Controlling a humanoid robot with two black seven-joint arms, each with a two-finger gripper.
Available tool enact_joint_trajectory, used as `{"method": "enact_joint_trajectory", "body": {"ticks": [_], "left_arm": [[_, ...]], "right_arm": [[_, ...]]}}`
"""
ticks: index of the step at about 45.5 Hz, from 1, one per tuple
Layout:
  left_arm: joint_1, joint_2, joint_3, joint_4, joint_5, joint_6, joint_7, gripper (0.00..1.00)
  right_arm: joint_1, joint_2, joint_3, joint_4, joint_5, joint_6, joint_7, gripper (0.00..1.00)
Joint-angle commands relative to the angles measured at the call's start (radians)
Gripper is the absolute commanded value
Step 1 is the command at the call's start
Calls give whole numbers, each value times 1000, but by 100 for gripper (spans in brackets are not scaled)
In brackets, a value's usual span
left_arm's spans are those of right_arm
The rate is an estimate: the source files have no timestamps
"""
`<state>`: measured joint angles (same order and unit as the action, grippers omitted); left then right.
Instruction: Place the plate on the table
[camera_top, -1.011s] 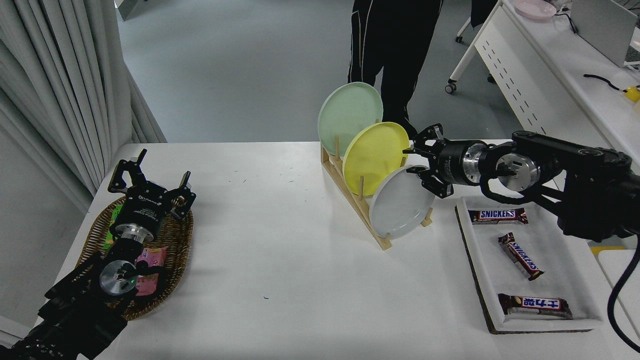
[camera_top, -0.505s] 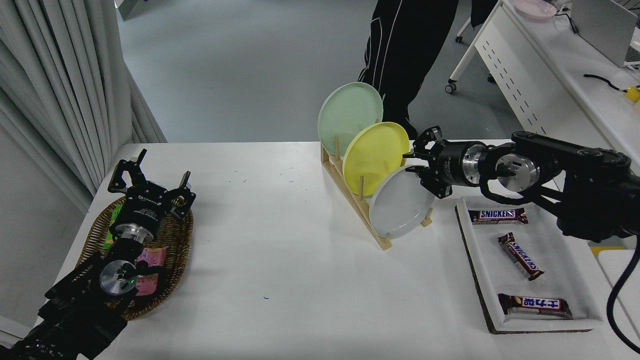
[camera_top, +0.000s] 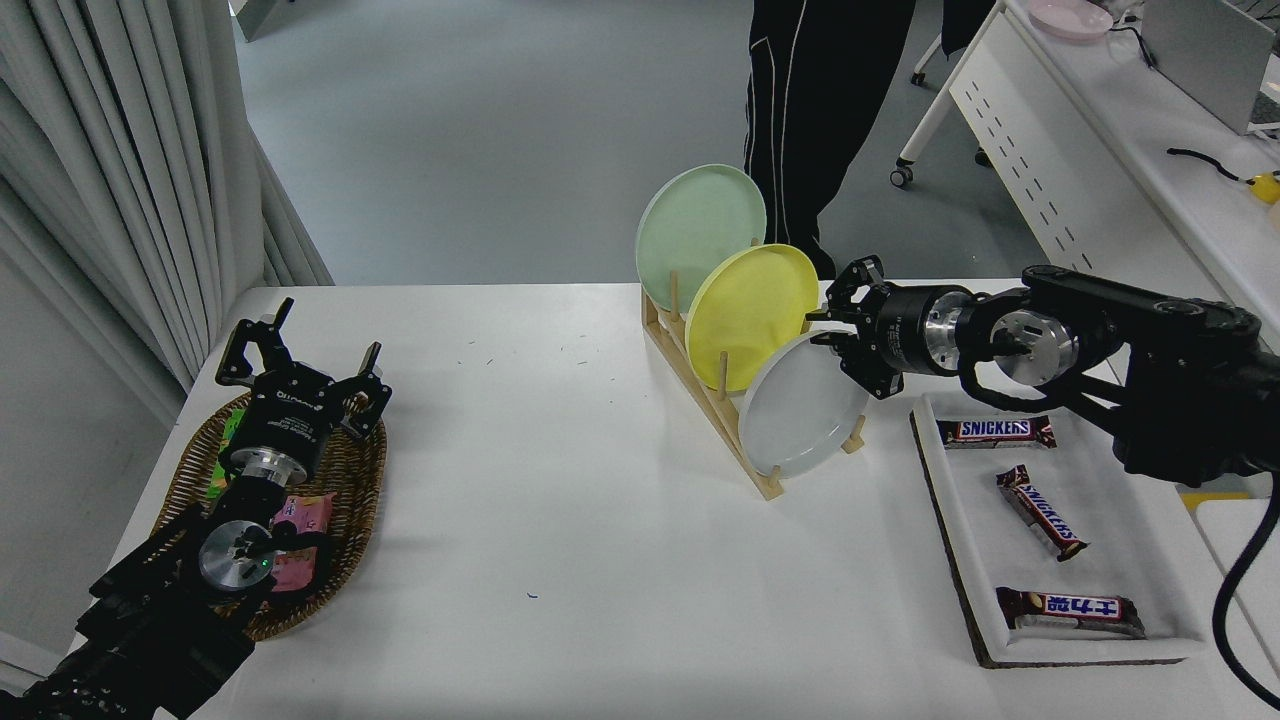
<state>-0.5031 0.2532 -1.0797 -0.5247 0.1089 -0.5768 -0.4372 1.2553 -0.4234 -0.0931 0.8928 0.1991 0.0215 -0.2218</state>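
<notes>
Closer now, right gripper (camera_top: 826, 328) fingers straddle the plate (camera_top: 803, 405) rim, unclosed.

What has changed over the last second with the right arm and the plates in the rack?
The right tool narrowed and edged in at the grey-white plate's upper right rim; whether it grips yet is unclear. The person stepped right. The plates, rack and parked left tool stayed.
</notes>
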Motion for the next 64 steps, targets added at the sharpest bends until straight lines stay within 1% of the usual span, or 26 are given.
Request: {"method": "enact_joint_trajectory", "body": {"ticks": [1, 7, 19, 22, 27, 31, 38, 40, 45, 47, 64], "left_arm": [[0, 0, 0, 0, 0, 0, 0, 100], [0, 0, 0, 0, 0, 0, 0, 100], [0, 1, 1, 0, 0, 0, 0, 100], [0, 0, 0, 0, 0, 0, 0, 100], [0, 0, 0, -1, 0, 0, 0, 100], [0, 0, 1, 0, 0, 0, 0, 100], [0, 0, 0, -1, 0, 0, 0, 100], [0, 1, 0, 0, 0, 0, 0, 100], [0, 0, 0, 0, 0, 0, 0, 100], [0, 1, 0, 0, 0, 0, 0, 100], [0, 1, 0, 0, 0, 0, 0, 100]], "right_arm": [[-1, 0, 1, 0, 2, 1, -1, 20], [-2, 0, 0, -2, -4, 0, -1, 17], [-2, 3, -5, -12, -1, -2, -1, 15], [-2, 3, -7, -14, -3, -2, -1, 12], [-2, 5, -5, -15, -4, -3, -8, 12], [-1, 5, -5, -15, -4, -5, -16, 9], [-2, 5, -5, -15, -6, -5, -21, 9], [-2, 5, -7, -17, -7, -5, -22, 6], [-2, 6, -10, -17, -7, -5, -22, 5], [-2, 6, -10, -17, -7, -3, -22, 3], [-1, 5, 4, -14, -10, 1, -22, 0]]}}
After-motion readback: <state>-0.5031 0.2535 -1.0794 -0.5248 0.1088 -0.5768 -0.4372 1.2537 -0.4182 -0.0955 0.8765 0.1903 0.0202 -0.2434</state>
